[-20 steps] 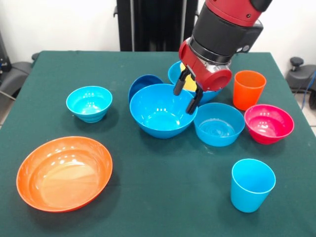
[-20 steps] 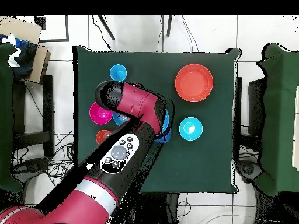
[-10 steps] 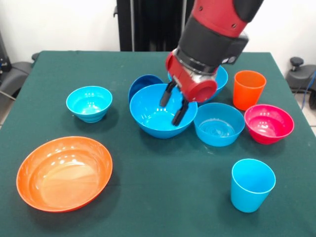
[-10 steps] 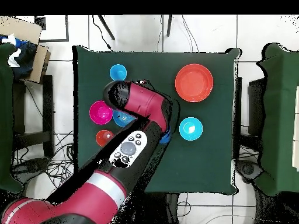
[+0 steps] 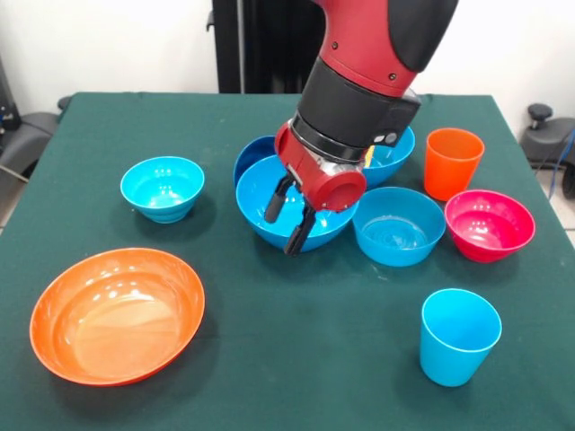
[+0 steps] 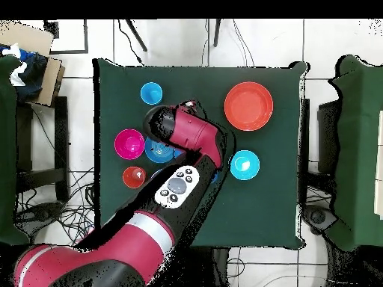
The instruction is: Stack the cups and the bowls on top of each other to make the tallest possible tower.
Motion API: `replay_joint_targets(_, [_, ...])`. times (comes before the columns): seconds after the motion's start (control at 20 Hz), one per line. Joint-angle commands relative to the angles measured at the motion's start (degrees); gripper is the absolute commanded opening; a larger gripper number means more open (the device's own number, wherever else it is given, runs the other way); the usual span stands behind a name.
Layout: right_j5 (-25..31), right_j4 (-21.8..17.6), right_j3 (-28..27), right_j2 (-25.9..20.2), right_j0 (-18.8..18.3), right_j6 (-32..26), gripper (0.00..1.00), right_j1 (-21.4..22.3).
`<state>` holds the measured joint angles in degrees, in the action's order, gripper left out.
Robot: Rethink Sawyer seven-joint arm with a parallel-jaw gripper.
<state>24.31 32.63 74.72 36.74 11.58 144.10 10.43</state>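
The bowls cluster mid-table: a large blue bowl under the gripper, whose fingers straddle its near rim, spread and holding nothing. Seven bowls and two cups show in front, with open cloth along the near edge between the orange bowl and blue cup. Overhead, the arm hides the central bowls.

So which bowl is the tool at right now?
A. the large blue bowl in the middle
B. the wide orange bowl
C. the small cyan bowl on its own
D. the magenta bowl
A: the tool hangs at the near rim of the large blue bowl, its fingers astride that rim, well away from the others.
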Motion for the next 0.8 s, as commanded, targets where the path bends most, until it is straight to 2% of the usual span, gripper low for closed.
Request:
replay_joint_targets(0.05, [-3.0, -1.7, 5.8, -10.4, 0.8, 5.9, 1.00, -0.2])
replay_joint_targets(0.4, [-2.4, -1.8, 11.0, -11.8, 2.0, 5.7, 1.00, 2.7])
replay_joint_targets(0.8, [-10.5, -2.9, 19.8, -15.6, 2.2, 5.8, 1.00, 5.7])
